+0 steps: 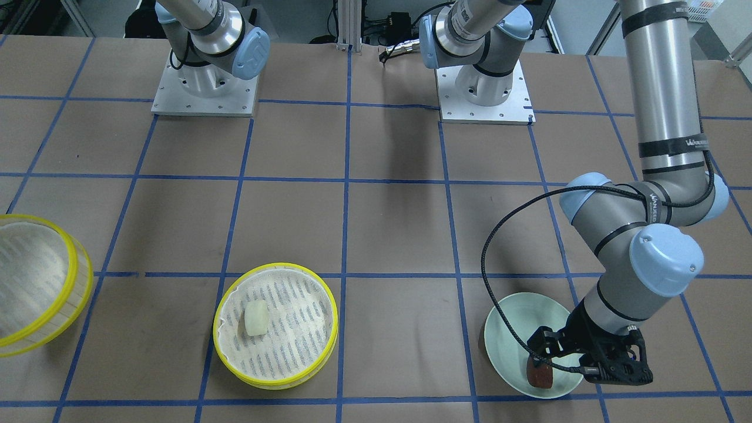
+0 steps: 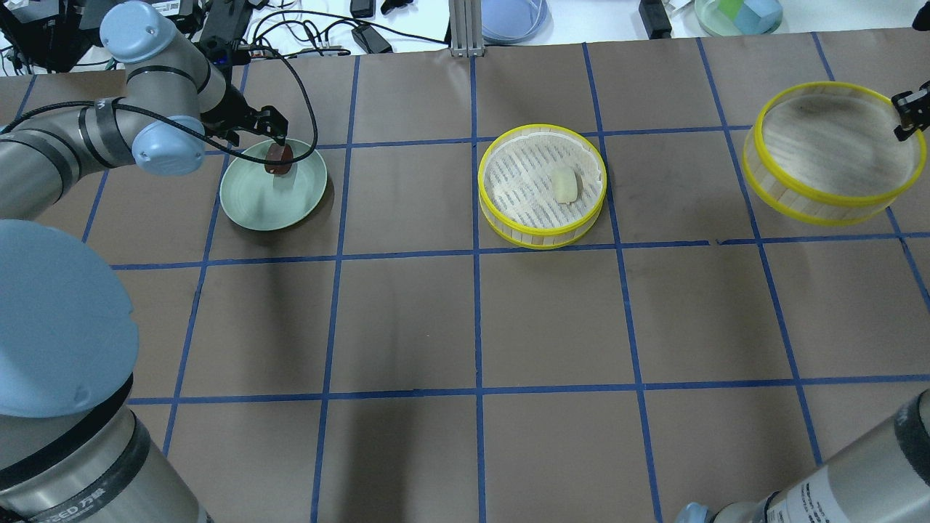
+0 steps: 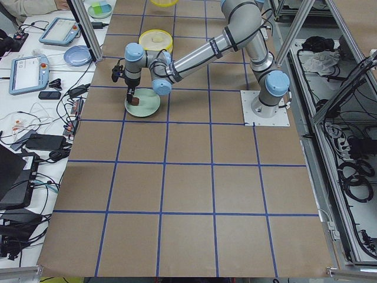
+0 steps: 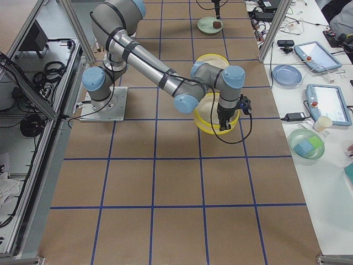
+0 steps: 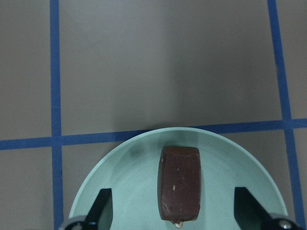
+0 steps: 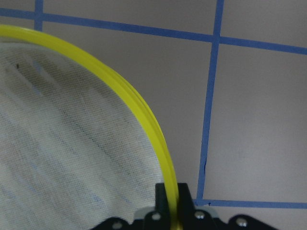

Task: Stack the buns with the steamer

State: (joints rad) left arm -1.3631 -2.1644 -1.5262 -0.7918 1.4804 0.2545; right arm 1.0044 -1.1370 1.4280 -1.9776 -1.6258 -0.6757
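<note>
The dark reddish-brown oblong bun [image 5: 180, 184] lies on the pale green plate [image 5: 230, 163] at the table's left [image 2: 278, 157]. My left gripper [image 5: 173, 199] is low over the plate and open, one finger on each side of the bun and clear of it. The cream-white bun [image 2: 565, 184] sits in a yellow-rimmed steamer base [image 2: 541, 236] mid-table. My right gripper [image 6: 171, 191] is shut on the rim of a second yellow steamer tier [image 2: 835, 207], holding it tilted above the table at the far right.
The two arm bases [image 1: 204, 88] stand at the robot's side of the table. Beyond the far edge are cables, a blue dish [image 2: 512, 14] and a dish with blocks [image 2: 737, 13]. Blue tape lines grid the brown table.
</note>
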